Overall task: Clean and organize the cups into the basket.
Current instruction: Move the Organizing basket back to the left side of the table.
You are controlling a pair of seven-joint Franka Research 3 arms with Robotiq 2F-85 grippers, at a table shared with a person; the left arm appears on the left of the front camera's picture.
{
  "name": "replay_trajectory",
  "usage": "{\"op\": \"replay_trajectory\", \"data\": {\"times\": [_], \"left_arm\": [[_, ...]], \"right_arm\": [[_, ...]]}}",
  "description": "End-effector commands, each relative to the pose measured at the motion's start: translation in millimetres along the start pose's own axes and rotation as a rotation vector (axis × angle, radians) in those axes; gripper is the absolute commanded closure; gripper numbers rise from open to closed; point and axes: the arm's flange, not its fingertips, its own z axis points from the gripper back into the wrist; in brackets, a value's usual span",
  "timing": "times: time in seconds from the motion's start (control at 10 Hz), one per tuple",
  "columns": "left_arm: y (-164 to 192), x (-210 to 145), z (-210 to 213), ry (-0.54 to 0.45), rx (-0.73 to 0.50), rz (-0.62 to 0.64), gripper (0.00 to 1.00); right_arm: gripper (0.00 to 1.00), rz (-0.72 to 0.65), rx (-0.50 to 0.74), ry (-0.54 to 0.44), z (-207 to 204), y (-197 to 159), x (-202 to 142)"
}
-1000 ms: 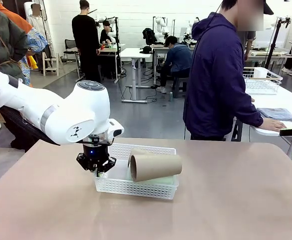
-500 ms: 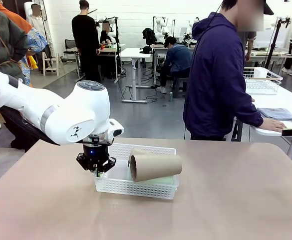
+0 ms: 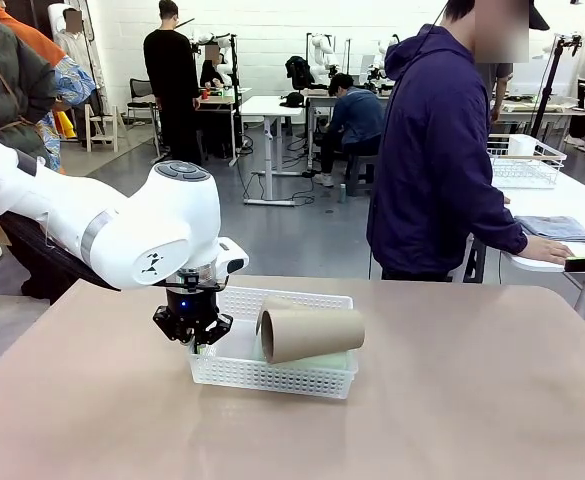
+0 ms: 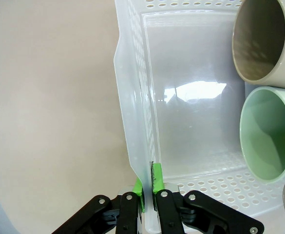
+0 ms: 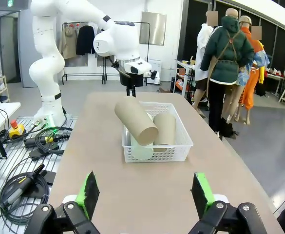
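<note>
left gripper [image 4: 148,192] vertical, on basket [image 4: 132,146] wall

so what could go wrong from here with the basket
1. The left gripper is shut on the basket wall, pinching thin plastic; a pull could flex it or slip off.
2. One brown cup lies tilted across the others, sticking above the rim; a jerk might roll it out.
3. Dragging may tip the basket, since its cups, including the green cup, sit at the far end.
</note>
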Motion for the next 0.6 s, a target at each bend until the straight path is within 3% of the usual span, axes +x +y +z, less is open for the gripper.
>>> {"op": "replay_trajectory", "data": {"times": [0.0, 0.1, 0.2, 0.5], "left_arm": [[0, -1, -1, -0.002, 0.008, -0.013, 1.0], [0, -1, -1, -0.002, 0.008, -0.013, 1.0], [0, -1, -1, -0.002, 0.008, -0.013, 1.0], [0, -1, -1, -0.002, 0.008, -0.013, 1.0]], "right_arm": [[0.0, 0.0, 0.0, 0.0, 0, 0, 0], [0.0, -0.501, -0.002, -0.148, 23, 8, -5], [0.0, -0.853, -0.033, -0.225, 46, 21, -7], [0.0, -1.309, -0.135, -0.209, 111, 45, 1]]}}
